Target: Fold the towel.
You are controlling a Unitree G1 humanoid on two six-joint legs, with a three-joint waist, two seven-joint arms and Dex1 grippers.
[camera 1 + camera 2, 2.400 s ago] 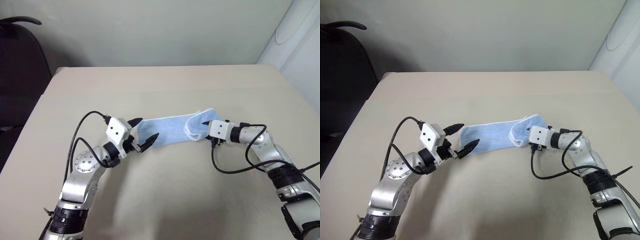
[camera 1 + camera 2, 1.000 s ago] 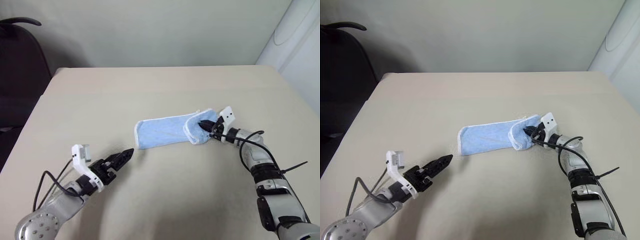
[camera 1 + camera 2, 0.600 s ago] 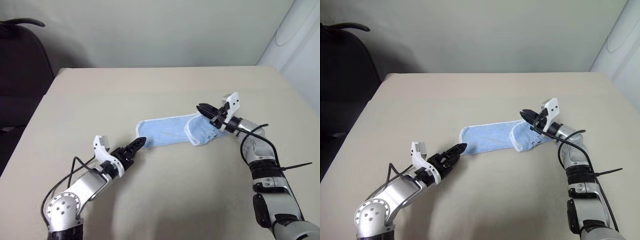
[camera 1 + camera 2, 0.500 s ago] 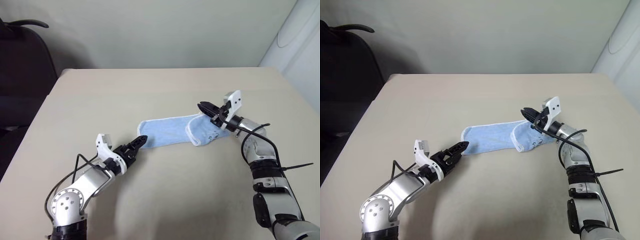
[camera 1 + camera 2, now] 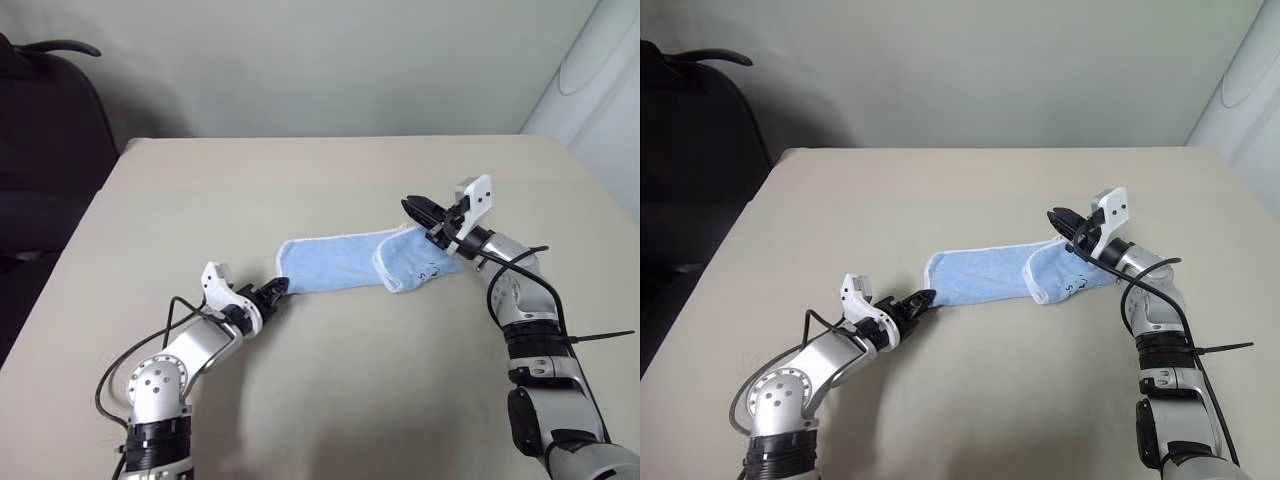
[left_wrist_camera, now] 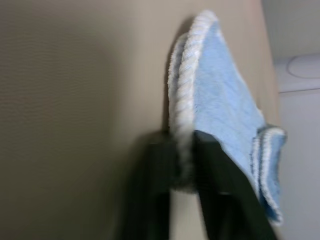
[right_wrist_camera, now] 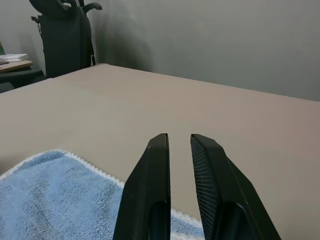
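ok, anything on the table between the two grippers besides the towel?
No. In the left eye view the towel alone spans from left gripper to right gripper.

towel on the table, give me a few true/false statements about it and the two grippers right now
1. The left gripper is shut on the towel at its end edge. True.
2. The right gripper is gripping the towel. False: it is raised above the towel's folded end, holding nothing, its fingers slightly apart.
3. The towel hangs in the air between both grippers. False: it lies on the table.
4. The towel's end near the right gripper is doubled over. True.
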